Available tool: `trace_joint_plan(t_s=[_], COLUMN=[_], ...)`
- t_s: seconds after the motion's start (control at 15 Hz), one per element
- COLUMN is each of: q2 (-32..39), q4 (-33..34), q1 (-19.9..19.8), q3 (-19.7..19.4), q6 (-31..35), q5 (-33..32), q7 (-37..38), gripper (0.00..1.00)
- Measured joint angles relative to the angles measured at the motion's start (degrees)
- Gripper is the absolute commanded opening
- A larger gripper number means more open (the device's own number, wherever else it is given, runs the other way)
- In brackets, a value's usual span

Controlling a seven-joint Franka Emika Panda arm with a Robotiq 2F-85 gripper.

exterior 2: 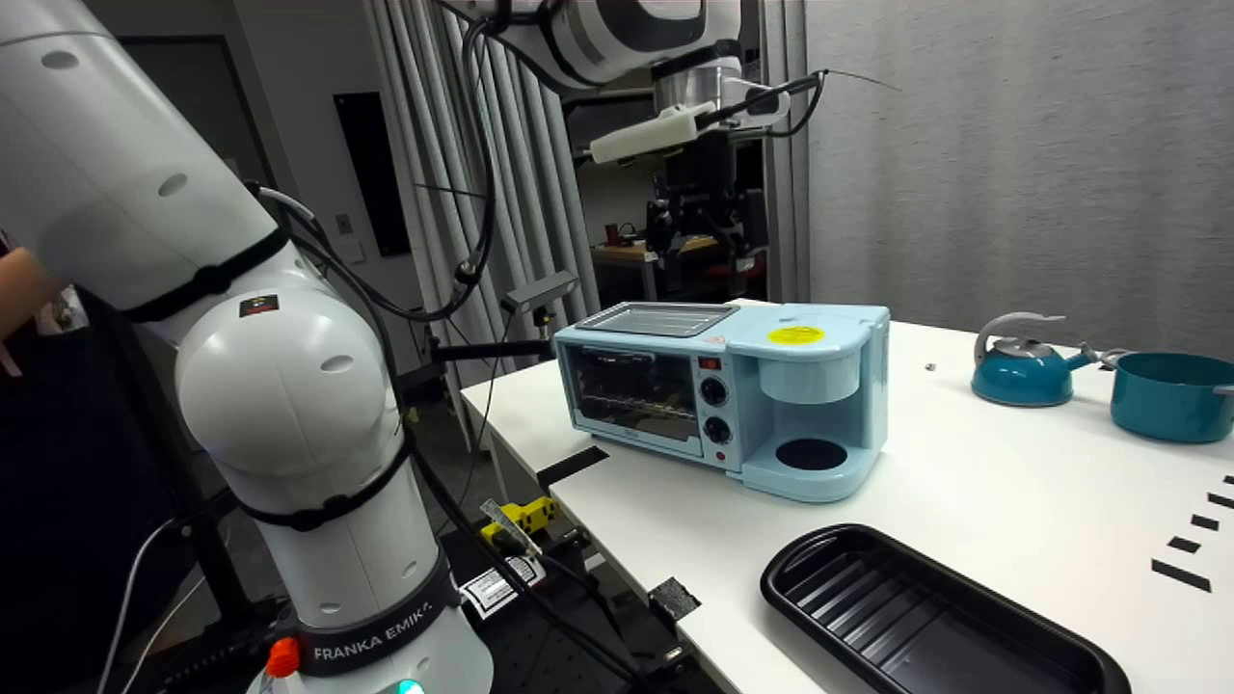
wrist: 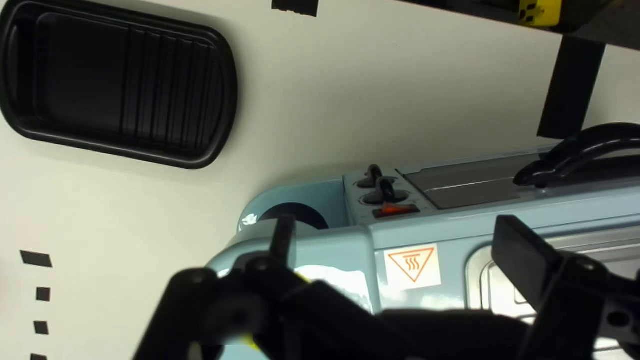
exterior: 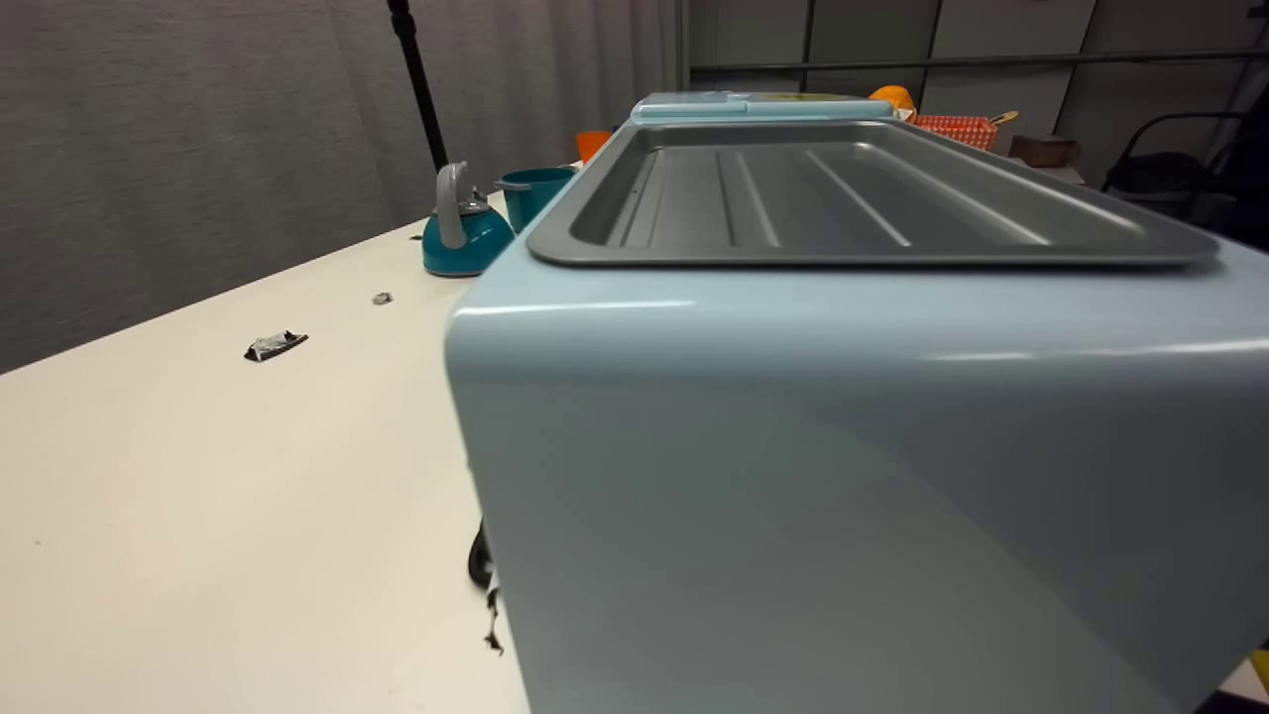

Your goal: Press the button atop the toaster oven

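In an exterior view the toaster oven [exterior: 823, 416] fills the right side, standing on the white counter [exterior: 218, 476]. Its grey tray [exterior: 793, 198] is ribbed and sunken, likely so that food set there stays put. A kettle [exterior: 471, 243] and a pot [exterior: 537, 193] stand farther back.

In an exterior view the arm [exterior 2: 284, 376] reaches above the oven, its end hanging over the top without touching. The door [exterior 2: 636, 395] and knobs [exterior 2: 714, 390] face the counter edge where the arm stands, perhaps to keep them in reach. A black pan [exterior 2: 945, 627] lies apart from the coffee stand [exterior 2: 808, 381].

In the wrist view the fingers [wrist: 525, 262] are released, spread wide with nothing between them, one over the coffee stand, the other over the tray. Pointing down suits a push from above, though drawing them together first might give a firmer tip. A red switch [wrist: 396, 208] shows on the front; I cannot make out a button on top past the fingers. The heat label [wrist: 412, 266] presumably warns against touching.
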Motion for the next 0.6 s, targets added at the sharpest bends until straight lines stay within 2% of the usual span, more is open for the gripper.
trace_joint_plan(t_s=[0.6], q2=[0.39], q4=[0.14], q1=[0.00], q3=[-0.05], q6=[0.36], q5=[0.00], q7=[0.01], gripper=[1.00])
